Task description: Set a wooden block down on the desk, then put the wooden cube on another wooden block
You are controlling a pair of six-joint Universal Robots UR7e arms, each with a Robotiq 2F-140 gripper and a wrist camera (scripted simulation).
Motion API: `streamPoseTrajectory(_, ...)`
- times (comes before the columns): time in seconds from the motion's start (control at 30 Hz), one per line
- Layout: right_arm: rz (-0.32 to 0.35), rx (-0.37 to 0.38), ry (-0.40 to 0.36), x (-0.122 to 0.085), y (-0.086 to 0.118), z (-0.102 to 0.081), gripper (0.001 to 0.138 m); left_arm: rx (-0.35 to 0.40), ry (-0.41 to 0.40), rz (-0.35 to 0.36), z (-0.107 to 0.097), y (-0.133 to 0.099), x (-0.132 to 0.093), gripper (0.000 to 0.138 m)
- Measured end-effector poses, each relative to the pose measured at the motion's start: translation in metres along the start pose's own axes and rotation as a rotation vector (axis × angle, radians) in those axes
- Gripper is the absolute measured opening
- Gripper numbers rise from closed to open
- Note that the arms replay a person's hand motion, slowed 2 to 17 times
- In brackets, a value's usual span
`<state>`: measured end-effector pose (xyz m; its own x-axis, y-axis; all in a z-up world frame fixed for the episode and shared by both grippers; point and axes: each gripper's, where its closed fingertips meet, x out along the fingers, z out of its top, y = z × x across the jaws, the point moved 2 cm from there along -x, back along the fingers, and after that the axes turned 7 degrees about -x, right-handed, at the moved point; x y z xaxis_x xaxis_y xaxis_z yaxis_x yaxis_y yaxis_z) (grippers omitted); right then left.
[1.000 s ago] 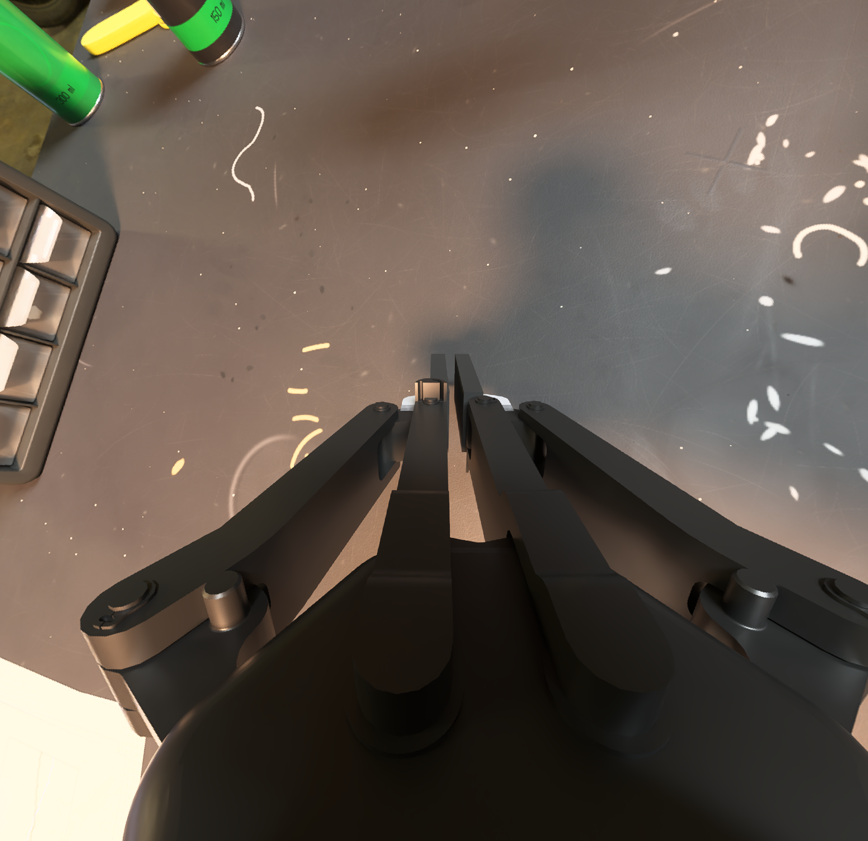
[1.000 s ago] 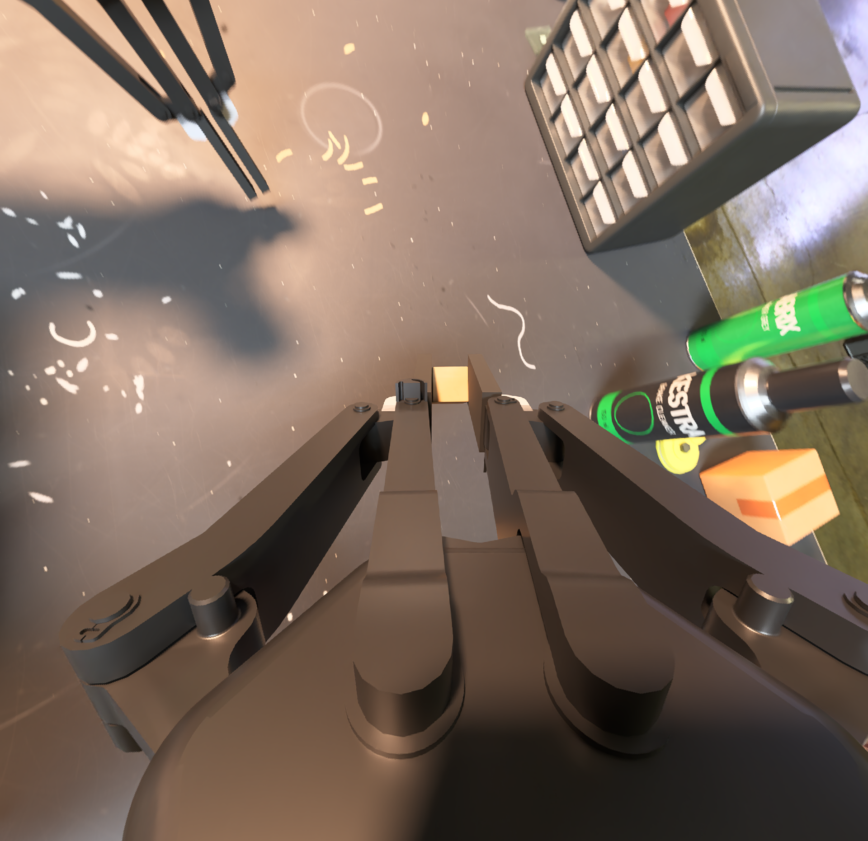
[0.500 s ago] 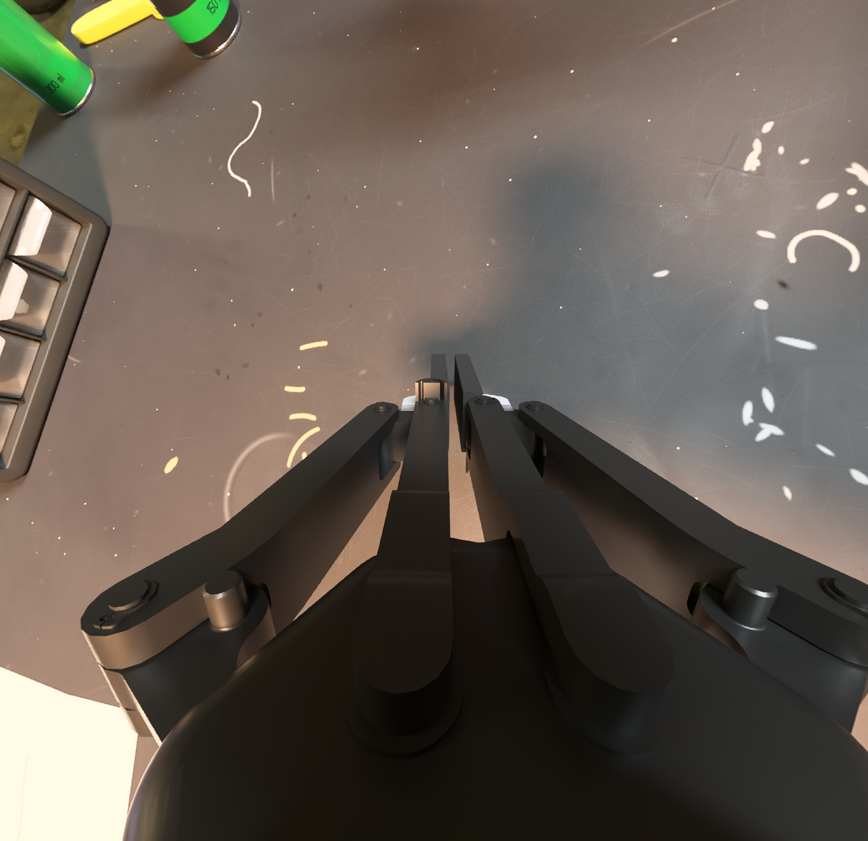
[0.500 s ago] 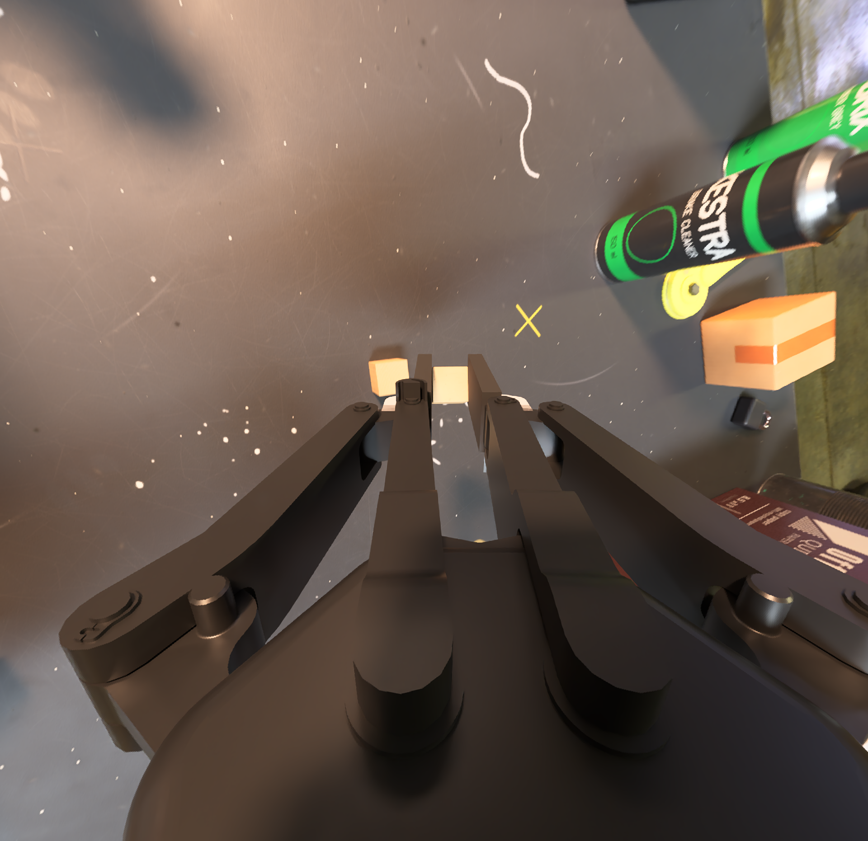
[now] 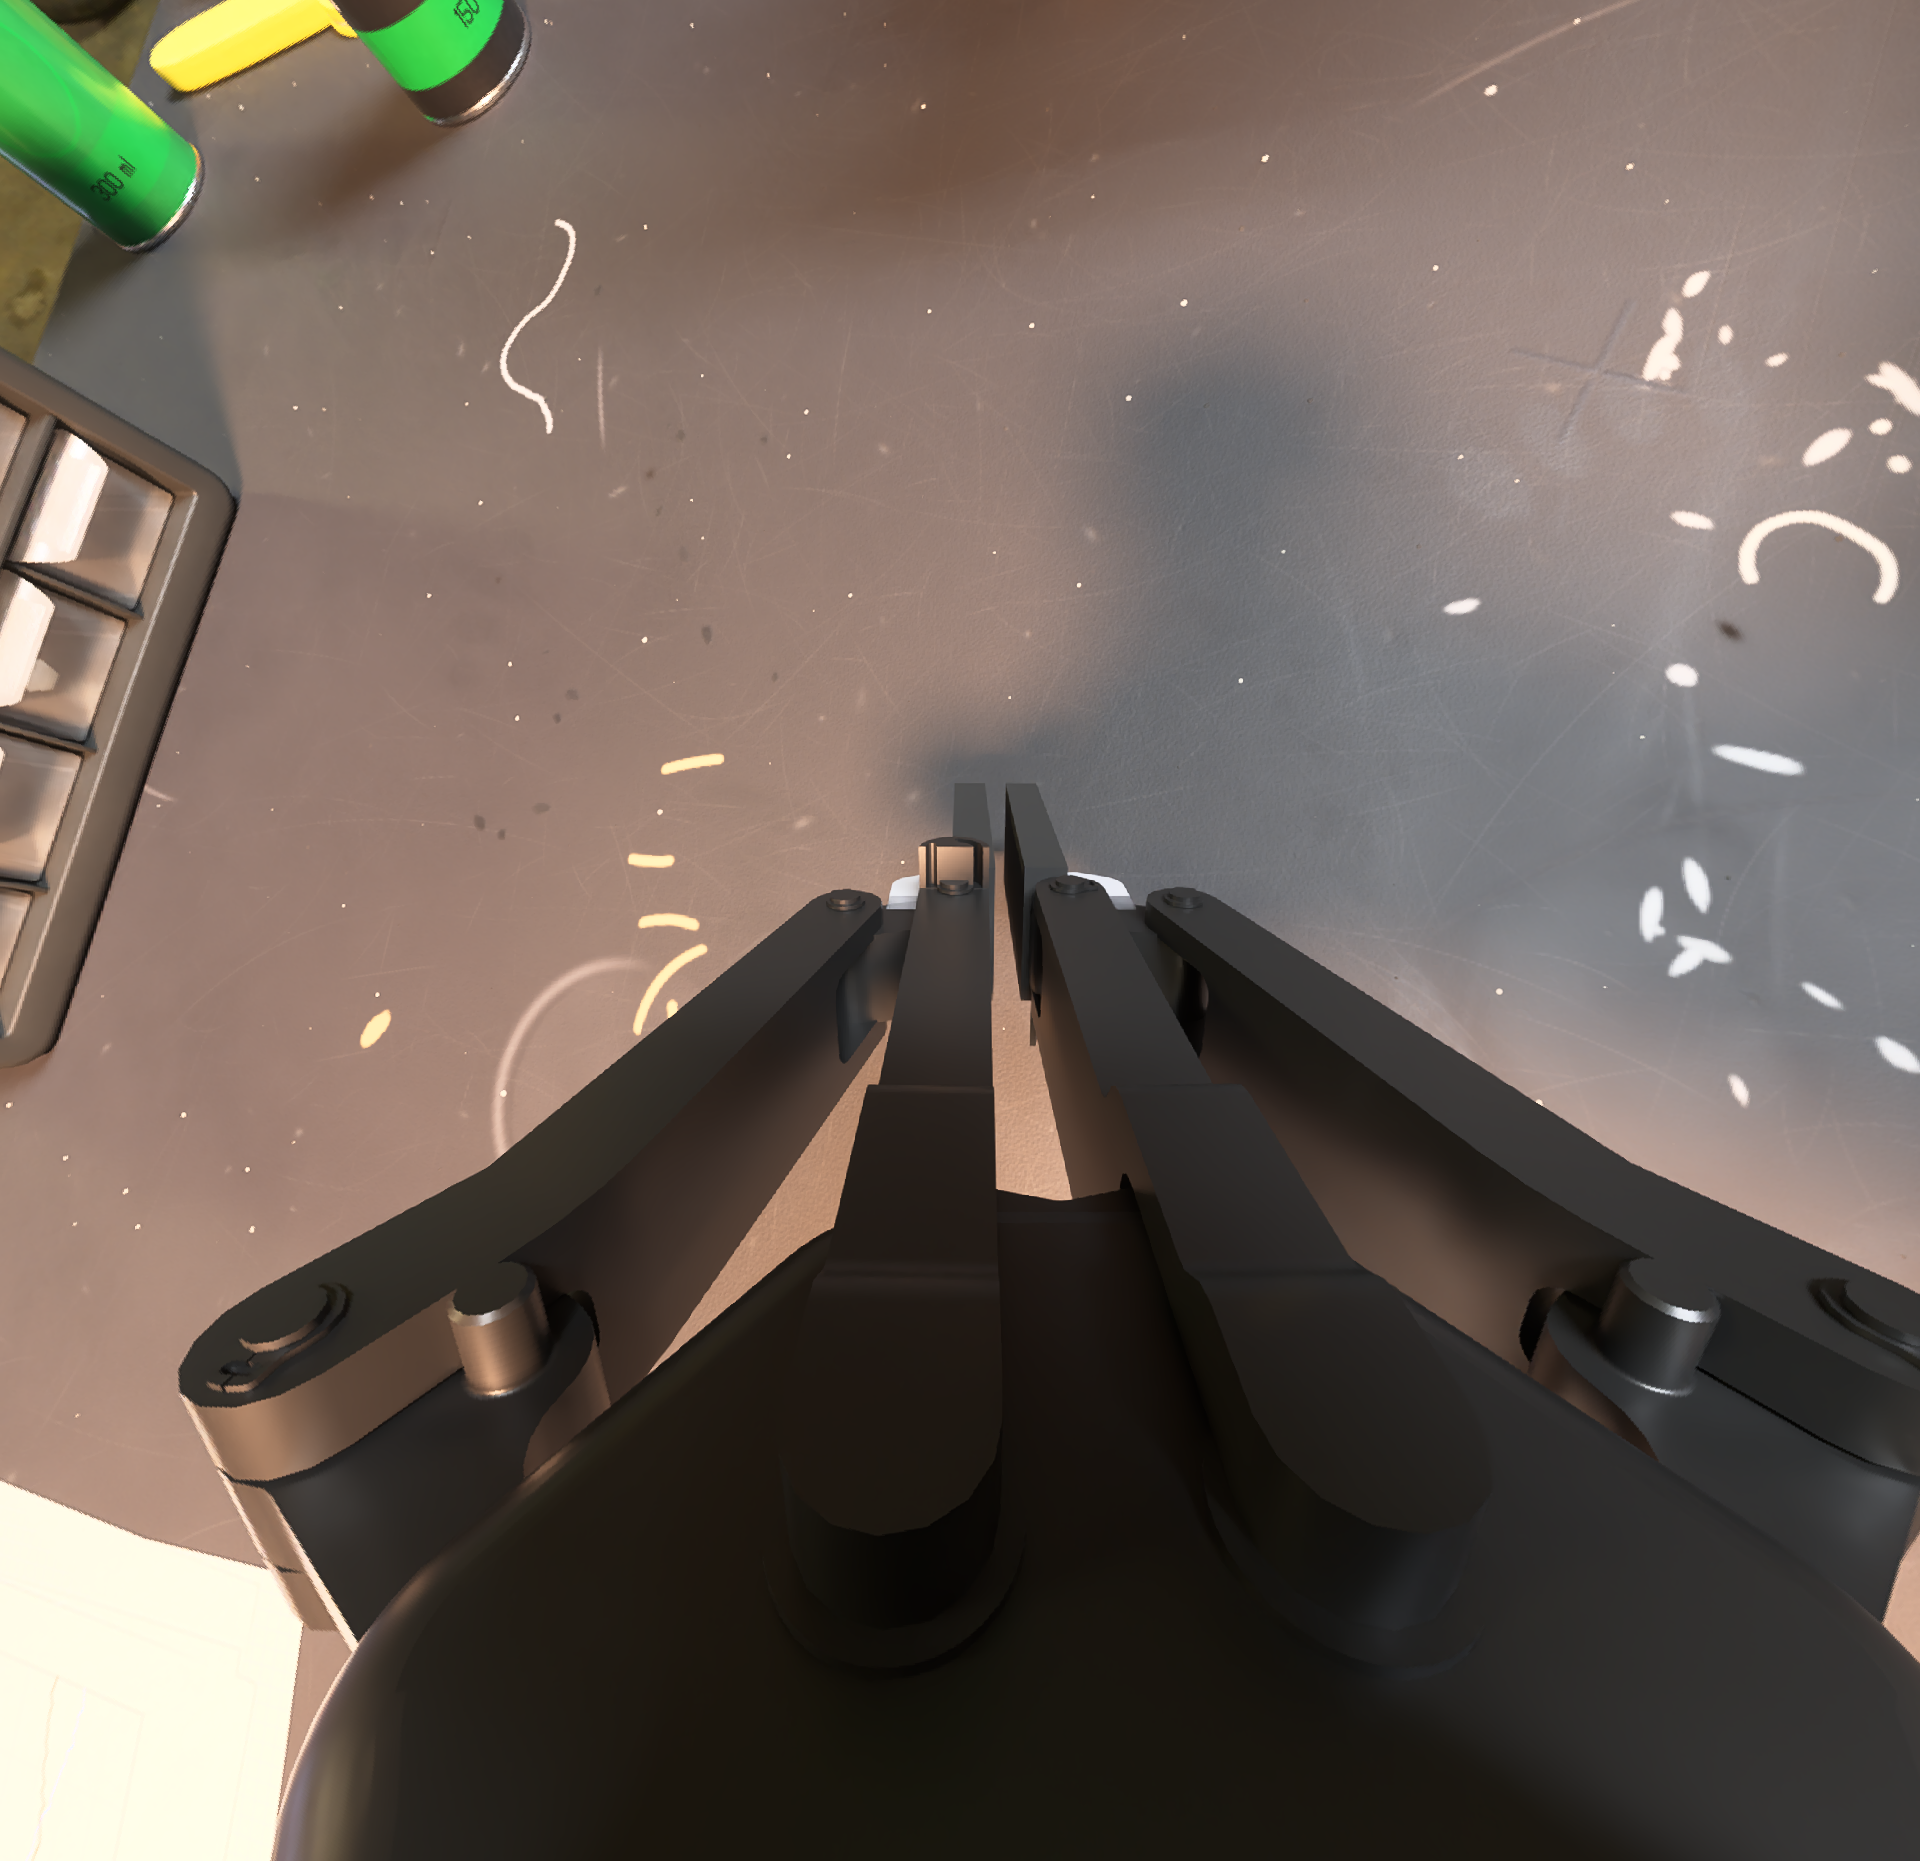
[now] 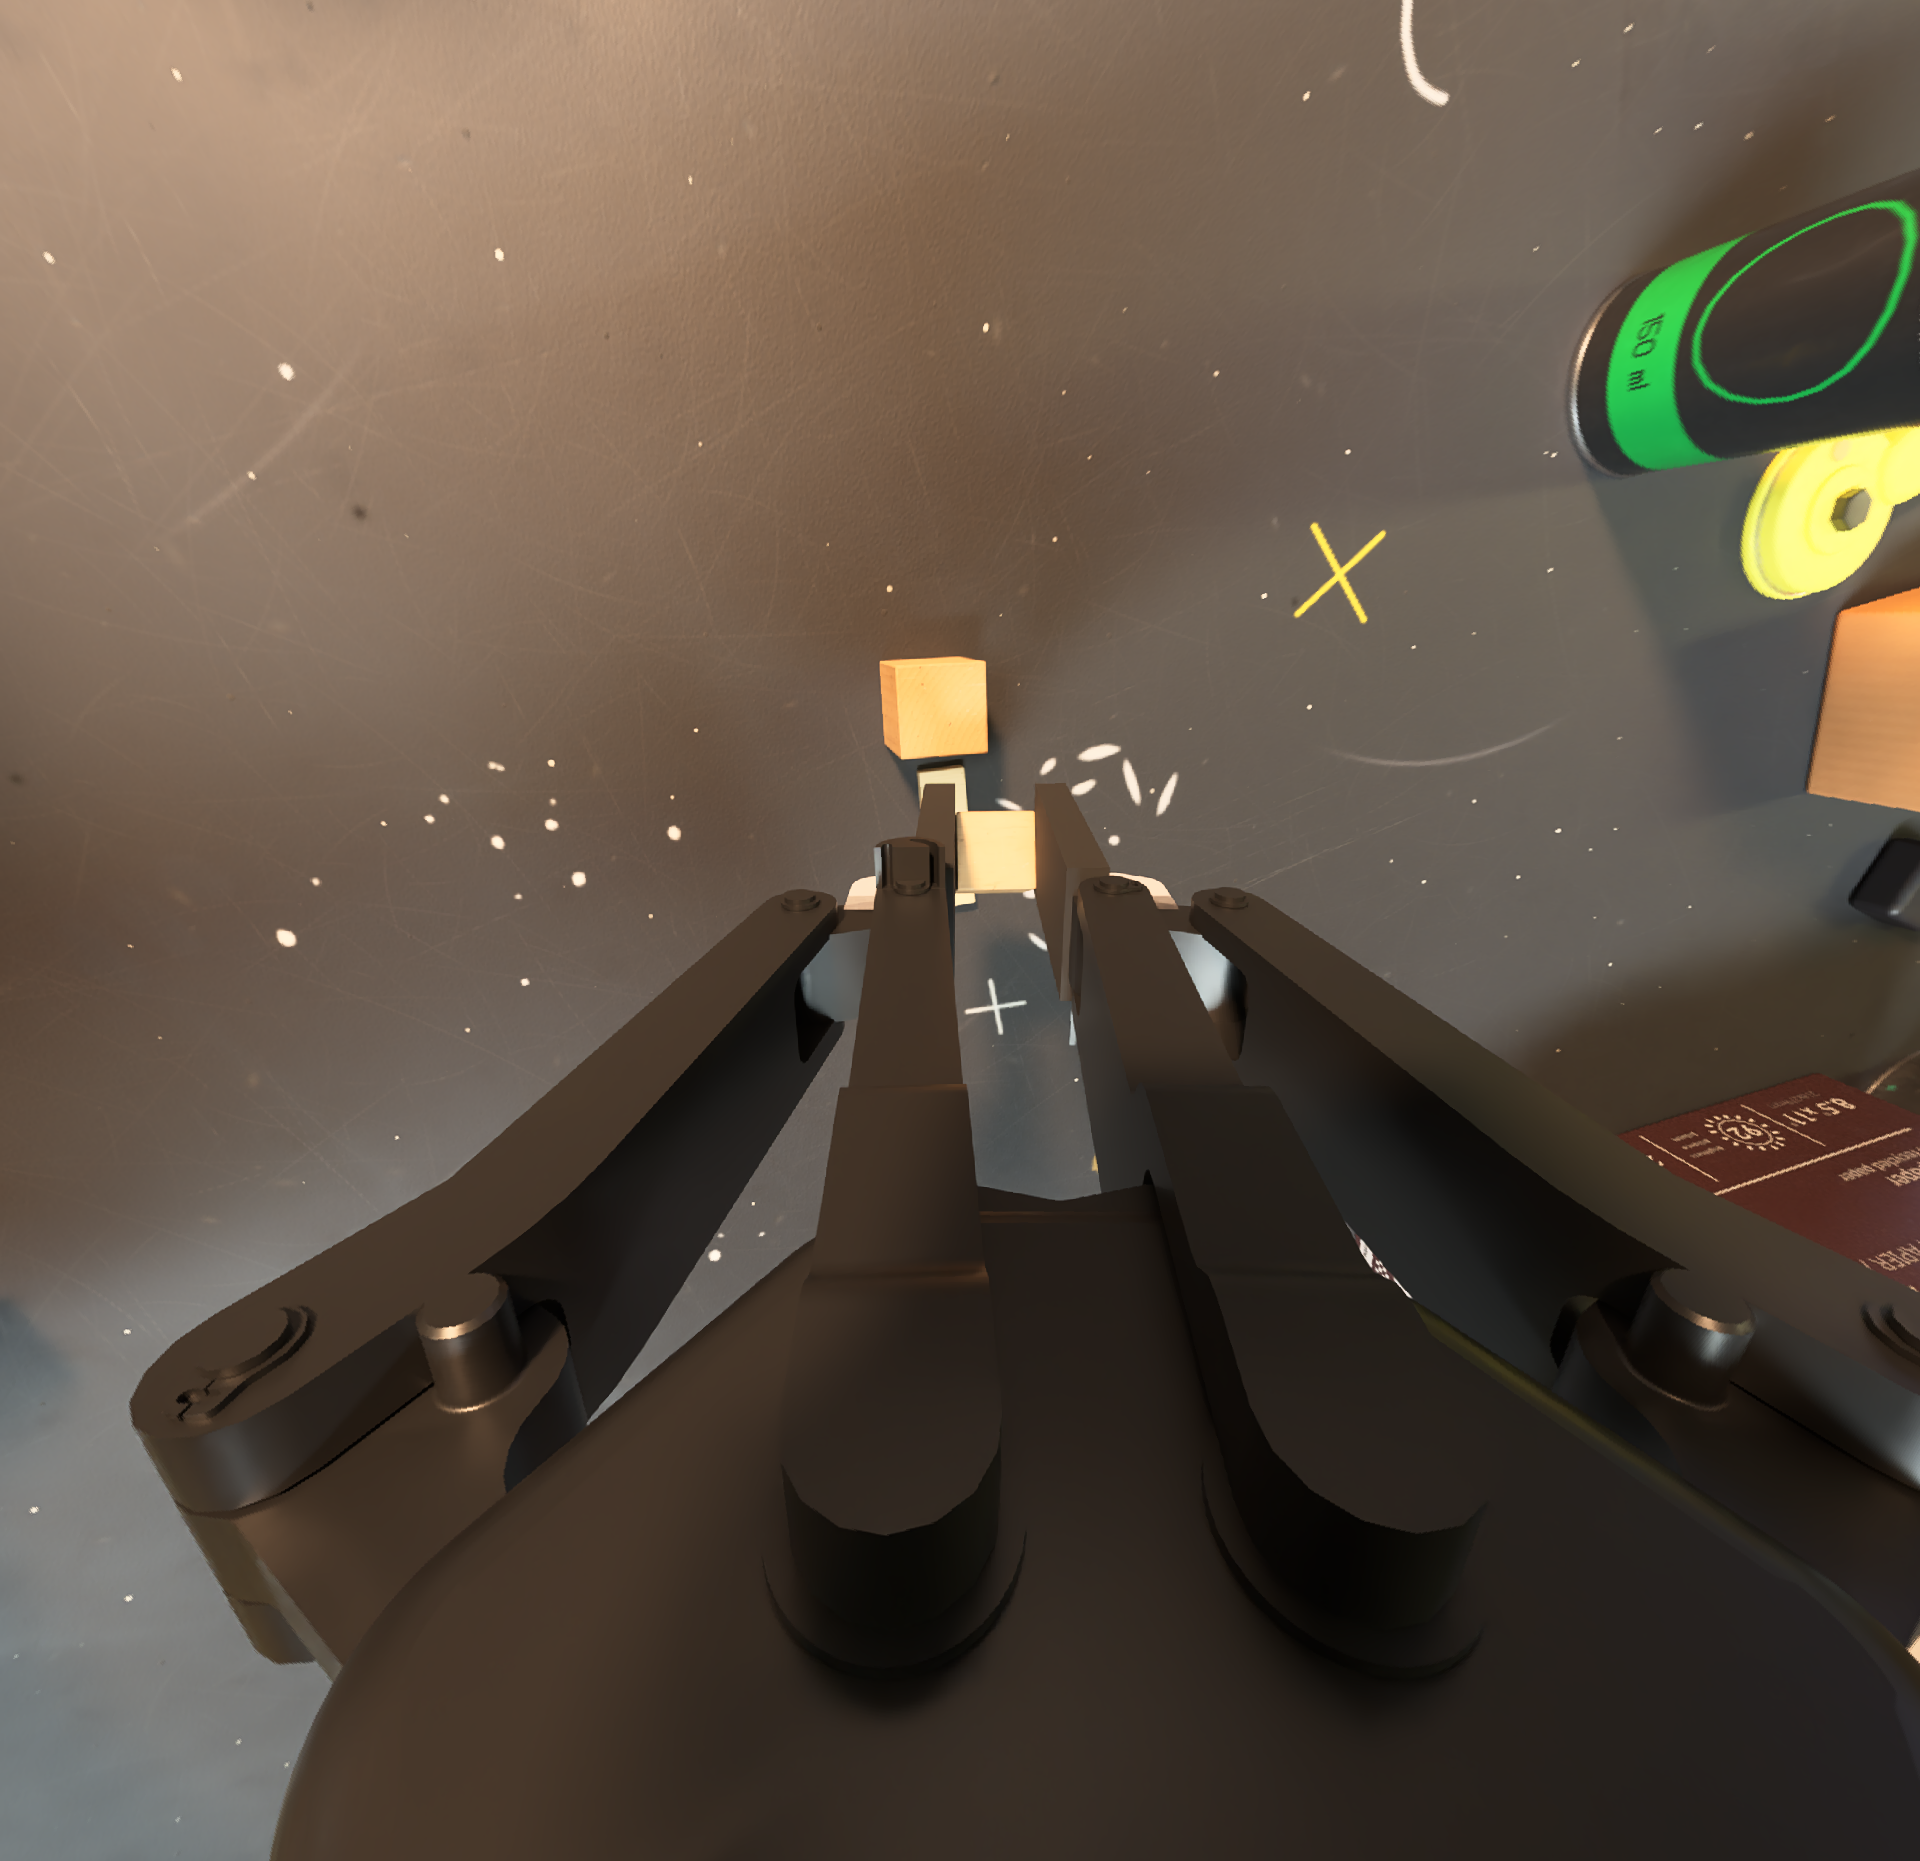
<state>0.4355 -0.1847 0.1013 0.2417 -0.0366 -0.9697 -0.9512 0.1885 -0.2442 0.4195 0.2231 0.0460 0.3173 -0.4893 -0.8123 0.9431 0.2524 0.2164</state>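
In the right wrist view my right gripper is shut on a small pale wooden cube and holds it above the dark desk. A second wooden block sits on the desk just ahead of the fingertips, slightly left. A small pale piece shows between that block and my left finger; I cannot tell what it is. In the left wrist view my left gripper is shut and empty above bare desk. No block shows in that view.
Right wrist view: a green-and-black can, a yellow disc, an orange box, a small black item and a dark red book at the right. Left wrist view: green cans, a keyed tray, white paper.
My right gripper has carried the cube across the desk toward the second block, which now lies just ahead of the fingertips. The left gripper has barely shifted.
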Motion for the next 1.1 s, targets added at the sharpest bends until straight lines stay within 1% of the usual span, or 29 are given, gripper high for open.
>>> streamPoseTrajectory(0.3,0.034,-0.031,0.057,0.021,0.005,-0.007,0.020,0.002,0.003,0.000,0.000,0.000,0.000,0.005)
streamPoseTrajectory(0.7,0.062,-0.060,0.063,0.038,0.003,-0.006,0.020,0.007,0.002,0.000,0.000,0.000,0.000,0.005)
streamPoseTrajectory(1.1,0.120,-0.080,0.093,0.051,0.008,-0.008,0.020,0.008,0.001,0.000,0.000,0.000,0.000,0.005)
